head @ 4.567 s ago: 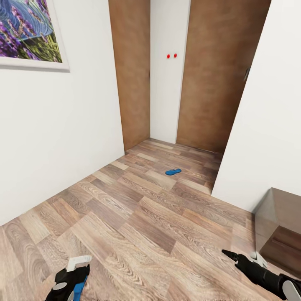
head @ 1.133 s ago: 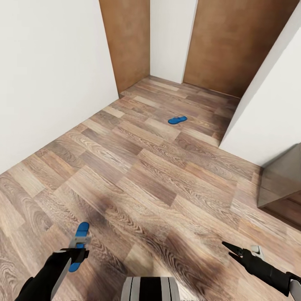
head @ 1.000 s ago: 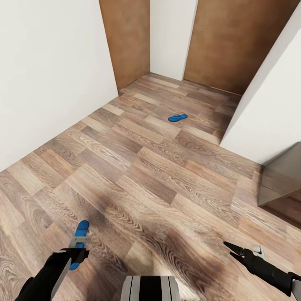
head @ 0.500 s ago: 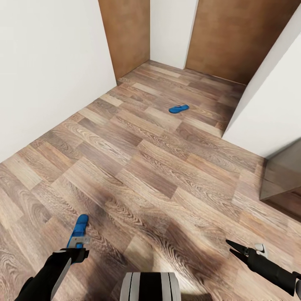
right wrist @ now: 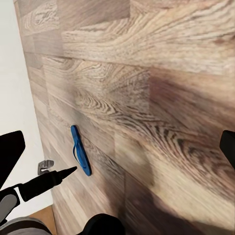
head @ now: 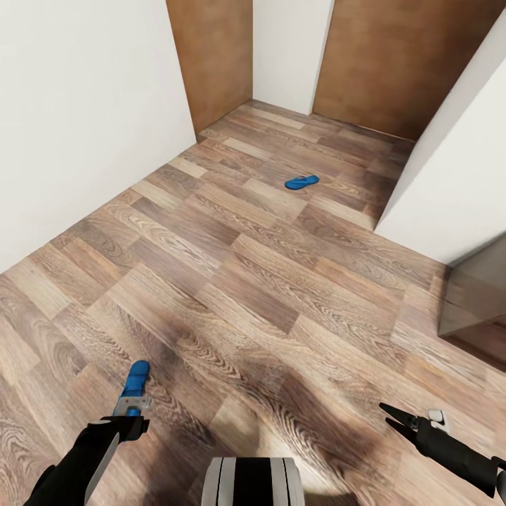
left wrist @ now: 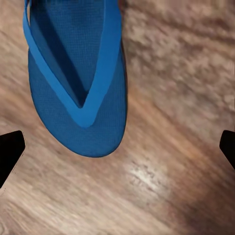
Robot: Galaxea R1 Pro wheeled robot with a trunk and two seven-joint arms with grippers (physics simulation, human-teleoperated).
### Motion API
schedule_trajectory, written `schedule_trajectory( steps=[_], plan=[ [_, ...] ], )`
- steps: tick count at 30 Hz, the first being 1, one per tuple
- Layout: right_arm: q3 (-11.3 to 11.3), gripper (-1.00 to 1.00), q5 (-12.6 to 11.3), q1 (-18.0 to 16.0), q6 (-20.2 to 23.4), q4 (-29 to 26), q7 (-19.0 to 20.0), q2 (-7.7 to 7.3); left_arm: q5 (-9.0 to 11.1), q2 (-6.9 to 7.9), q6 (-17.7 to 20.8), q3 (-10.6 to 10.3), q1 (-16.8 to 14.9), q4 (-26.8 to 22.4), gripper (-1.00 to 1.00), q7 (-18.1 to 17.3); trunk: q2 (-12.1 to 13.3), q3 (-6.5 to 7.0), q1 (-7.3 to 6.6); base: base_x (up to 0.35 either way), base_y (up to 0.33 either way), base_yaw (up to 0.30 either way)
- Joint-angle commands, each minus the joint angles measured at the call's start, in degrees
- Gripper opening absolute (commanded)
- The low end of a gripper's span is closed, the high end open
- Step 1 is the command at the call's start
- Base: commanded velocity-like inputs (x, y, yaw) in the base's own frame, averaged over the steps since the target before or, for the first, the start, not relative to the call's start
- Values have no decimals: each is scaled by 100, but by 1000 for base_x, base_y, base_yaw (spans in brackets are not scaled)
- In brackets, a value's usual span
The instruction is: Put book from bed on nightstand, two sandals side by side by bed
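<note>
- blue sandal lies flat on the wood-plank floor near the floor's near-left part, just past the tip of the left gripper; in the left wrist view the same sandal rests strap-up on the planks, its rounded end between the two dark fingertips and touched by neither.
- left gripper's fingers are spread wide with nothing between them, so this sandal looks loose on the floor, not held.
- second blue sandal lies far across the floor, well apart from the first, near the brown wooden doors and the corner of the white wall.
- right gripper hangs low over the floor at the near-right; its fingertips sit close to a point in the head view, yet the right wrist view shows them set wide, so i read it as empty and spread.
- dark-brown nightstand stands at the floor's right edge, against the white wall.
- step in hand, as i judge it: reaching to pick up the first sandal, with the pair not yet together; whether this spot is next to the bed i cannot tell.
- next move calls for bringing the left gripper over the first sandal and closing on it.
</note>
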Motion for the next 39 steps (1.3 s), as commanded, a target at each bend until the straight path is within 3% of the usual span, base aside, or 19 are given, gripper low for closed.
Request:
schedule_trajectory(
  steps=[1,39],
  plan=[
    [-3,100,-23,-1,36,-1,4,-1,-12,6,27,1,-1,-8,100,1,-1,-3,0,94,220,0],
    [-3,100,-24,-1,36,-10,4,-1,-12,-25,22,-7,-1,0,100,9,-1,-3,0,75,46,0]
  ],
)
